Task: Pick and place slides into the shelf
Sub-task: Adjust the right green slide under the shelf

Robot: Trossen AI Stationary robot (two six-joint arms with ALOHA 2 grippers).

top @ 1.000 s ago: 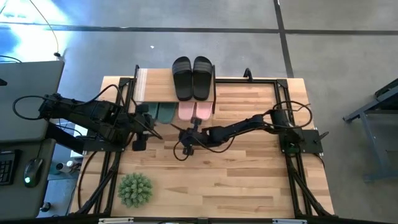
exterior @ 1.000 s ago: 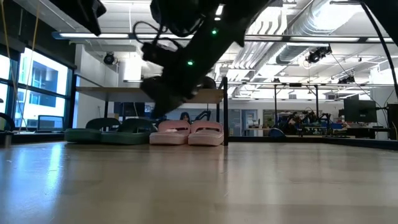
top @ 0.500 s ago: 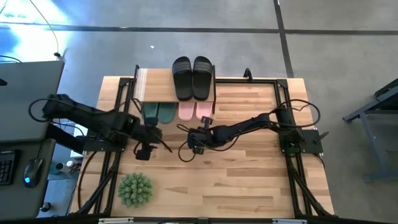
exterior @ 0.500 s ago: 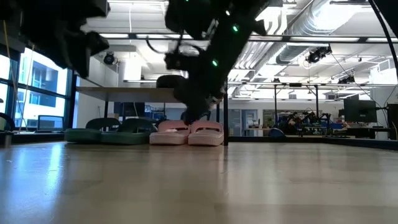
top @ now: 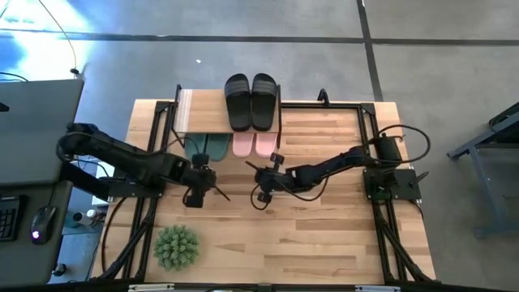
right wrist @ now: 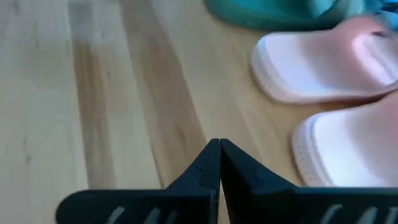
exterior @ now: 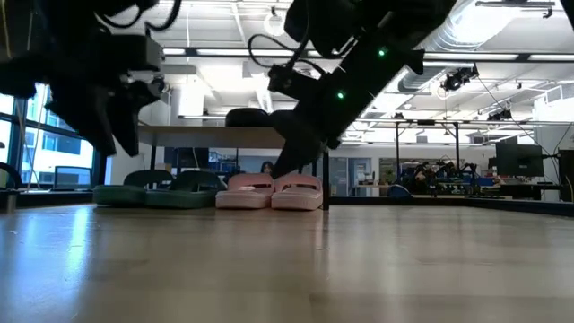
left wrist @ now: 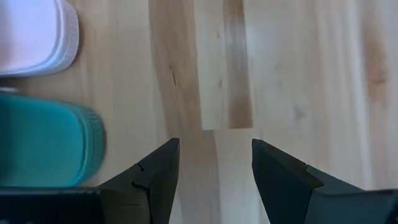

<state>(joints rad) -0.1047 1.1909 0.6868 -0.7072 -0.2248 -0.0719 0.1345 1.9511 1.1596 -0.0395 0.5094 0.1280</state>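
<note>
The shelf (top: 229, 111) stands at the table's far edge, with the black slides (top: 250, 101) lying on its top board. On the table under that board, the dark green slides (top: 207, 146) and the pink slides (top: 255, 144) lie side by side, soles down. My left gripper (left wrist: 214, 143) is open over bare wood, just near of the green slides (left wrist: 43, 146). My right gripper (right wrist: 219, 144) is shut above the table, near of the pink slides (right wrist: 336, 65). From above, the left gripper (top: 199, 182) and the right gripper (top: 264, 180) both hover clear of the shelf.
A spiky green plant ball (top: 176, 246) sits near the table's near left corner. Black frame rails (top: 366, 134) run along the table's sides. Bare wood (top: 308, 235) lies open across the table's middle and near right.
Both grippers have moved. The left one went down toward the table. The right one slid toward the table's right. The slides have stayed where they were.
</note>
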